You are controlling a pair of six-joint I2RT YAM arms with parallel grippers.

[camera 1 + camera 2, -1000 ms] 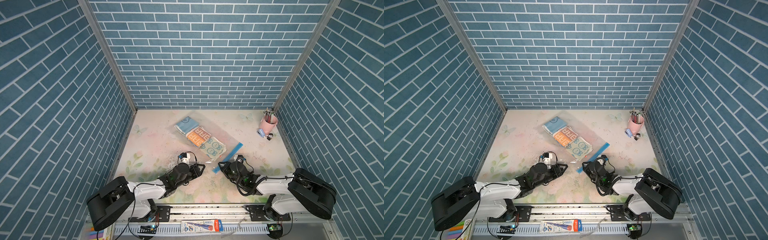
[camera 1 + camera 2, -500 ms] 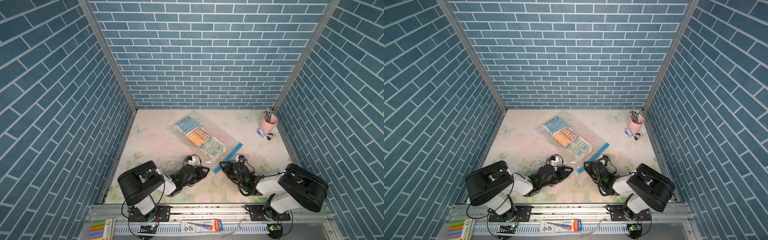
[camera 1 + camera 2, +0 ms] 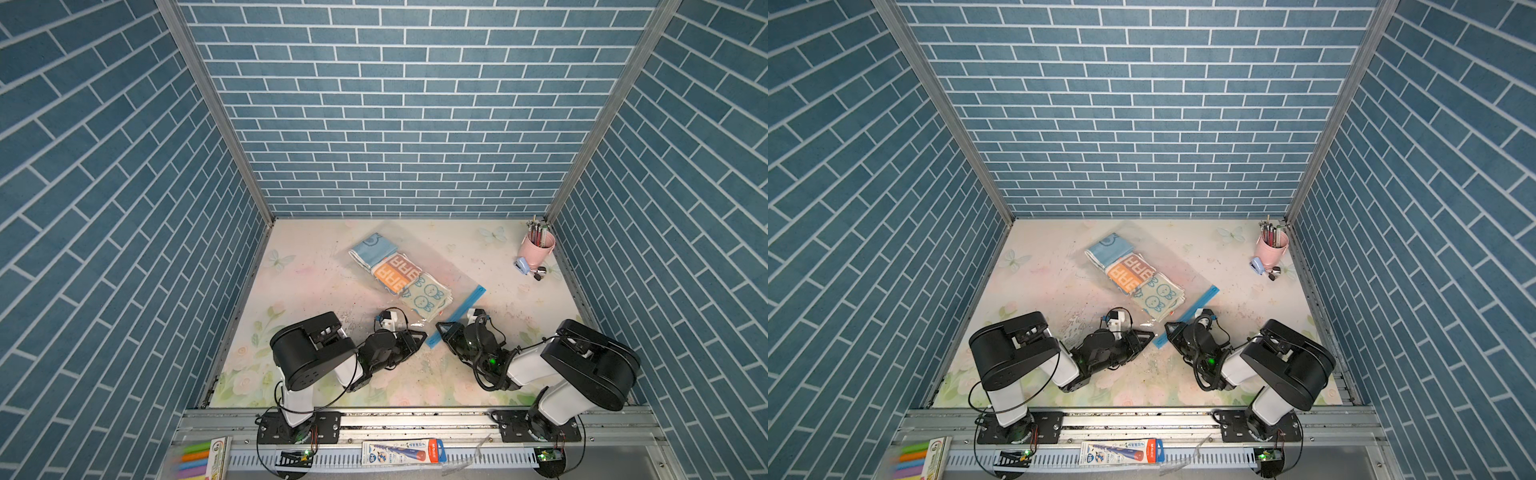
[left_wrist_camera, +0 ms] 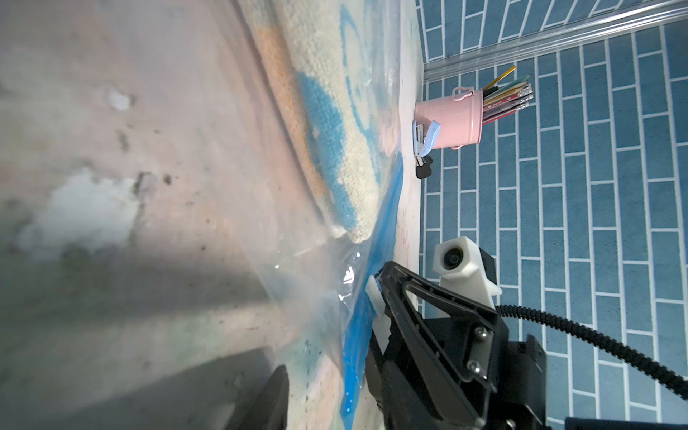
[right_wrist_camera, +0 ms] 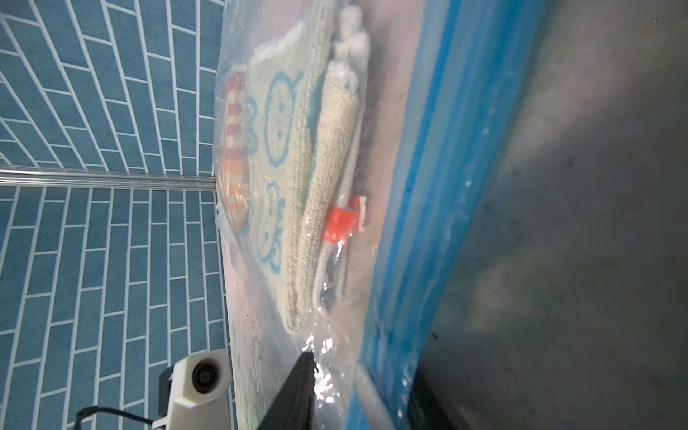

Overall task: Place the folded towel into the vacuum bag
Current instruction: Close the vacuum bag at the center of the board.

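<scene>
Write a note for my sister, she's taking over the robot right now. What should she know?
Left gripper: at the near corner of the vacuum bag, grip unclear.
Right gripper: at the blue zip strip, grip unclear.
Folded towel: inside the bag, flat on the table.
Done: towel is in.
To do: likely close both grippers on the zip strip to seal the bag; whether the zip is closed can't be seen.

The floral-printed worktop (image 3: 316,286) carries the vacuum bag (image 3: 442,272), lying flat and diagonal near its middle with the blue zip strip toward the front. In the far right corner stands a pink cup (image 3: 536,250) of pencils, a light-blue stapler (image 3: 521,265) just beside its base
</scene>
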